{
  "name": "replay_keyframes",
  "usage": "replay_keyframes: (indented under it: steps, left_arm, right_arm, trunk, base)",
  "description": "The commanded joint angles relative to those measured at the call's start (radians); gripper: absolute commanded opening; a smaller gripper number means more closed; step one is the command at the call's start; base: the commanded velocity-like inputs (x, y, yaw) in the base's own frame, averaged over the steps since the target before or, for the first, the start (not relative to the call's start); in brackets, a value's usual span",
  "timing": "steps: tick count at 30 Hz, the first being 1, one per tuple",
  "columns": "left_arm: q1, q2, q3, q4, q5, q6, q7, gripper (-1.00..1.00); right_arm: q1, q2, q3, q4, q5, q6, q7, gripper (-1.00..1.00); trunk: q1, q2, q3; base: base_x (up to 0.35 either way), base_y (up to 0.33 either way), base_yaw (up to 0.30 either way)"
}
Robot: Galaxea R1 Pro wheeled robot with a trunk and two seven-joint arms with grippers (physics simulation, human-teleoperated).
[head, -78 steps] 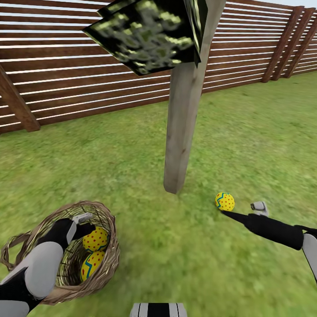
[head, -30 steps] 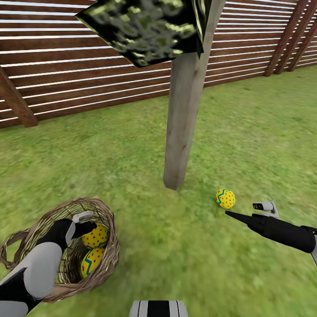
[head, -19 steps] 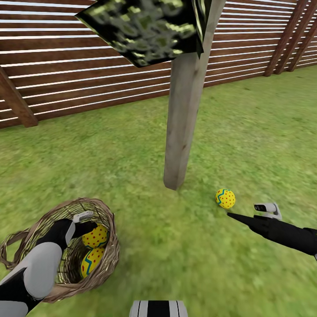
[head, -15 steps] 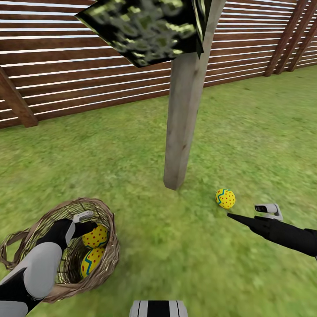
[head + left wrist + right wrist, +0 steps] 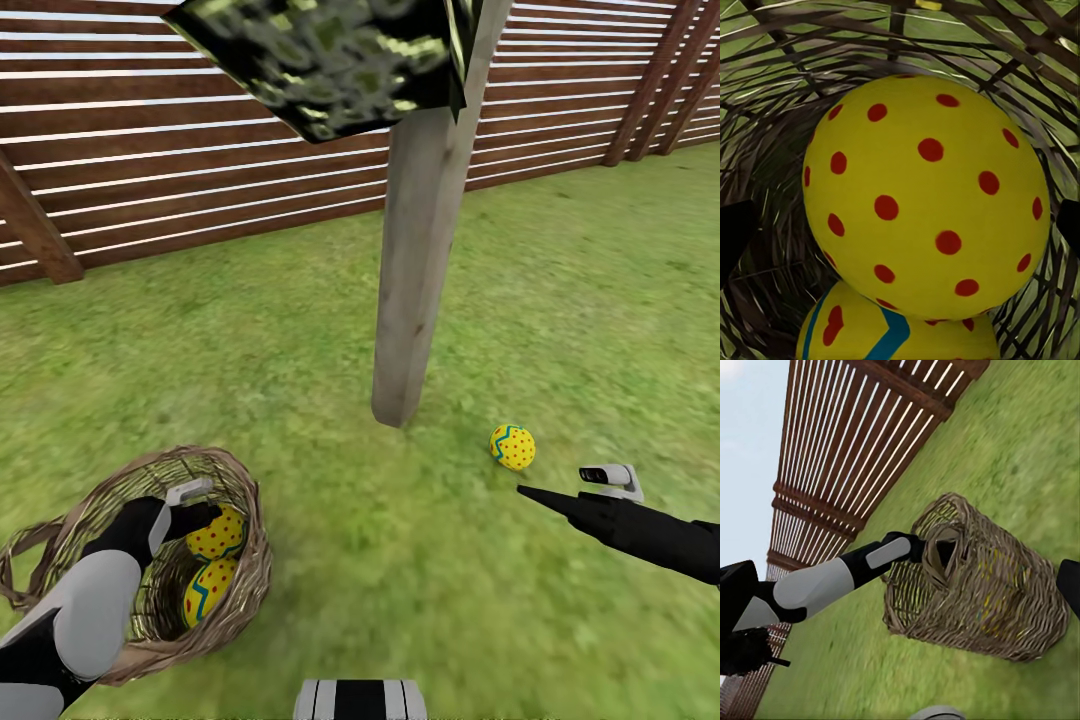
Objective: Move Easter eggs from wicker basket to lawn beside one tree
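Left gripper point(image 5: 195, 512) in wicker basket point(image 5: 235, 610), fingers apart flanking red-dotted egg point(image 5: 926, 195); egg axis unclear.

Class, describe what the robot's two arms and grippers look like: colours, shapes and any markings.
Both arms are smooth tubes. The left arm has light grey segments with black joints, ending in a black wrist. The right arm is black, tapering to a slim pointed tip, with a small grey camera block on top.

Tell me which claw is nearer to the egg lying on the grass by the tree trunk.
The right claw: it hovers just beside the egg on the grass. The left claw is down inside the wicker basket, at the red-dotted egg, well away.
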Motion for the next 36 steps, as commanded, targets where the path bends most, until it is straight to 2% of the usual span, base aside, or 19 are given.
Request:
replay_keyframes:
  steps: [1,11,16,31,36]
  left_arm:
    - [-0.001,-0.001,0.008,-0.002,-0.011,0.004,-0.009,1.0]
    - [-0.001,-0.001,0.008,-0.001,-0.01,0.003,-0.01,1.0]
    - [-0.001,-0.001,0.008,-0.001,-0.01,-0.002,-0.012,1.0]
    - [0.0,-0.001,0.008,-0.001,-0.01,-0.007,-0.016,1.0]
    - [0.0,0.0,0.008,-0.001,-0.01,-0.007,-0.043,1.0]
  right_arm:
    - [0.0,0.0,0.0,0.0,0.0,0.004,0.003,1.0]
    - [0.0,0.0,0.0,0.0,0.0,0.004,0.005,1.0]
    - [0.0,0.0,0.0,0.0,0.0,0.004,0.01,1.0]
    - [0.0,0.0,0.0,0.0,0.0,0.004,0.013,1.0]
    - [0.0,0.0,0.0,0.0,0.0,0.004,0.013,1.0]
  trunk:
    - [0.0,0.0,-0.001]
    - [0.0,0.0,-0.001]
    - [0.002,-0.001,-0.02]
    - [0.002,-0.001,-0.02]
    - [0.002,-0.001,-0.02]
  base:
    - [0.0,0.0,0.0]
    - [0.0,0.0,0.0]
    - [0.0,0.0,0.0]
    - [0.0,0.0,0.0]
    - [0.0,0.0,0.0]
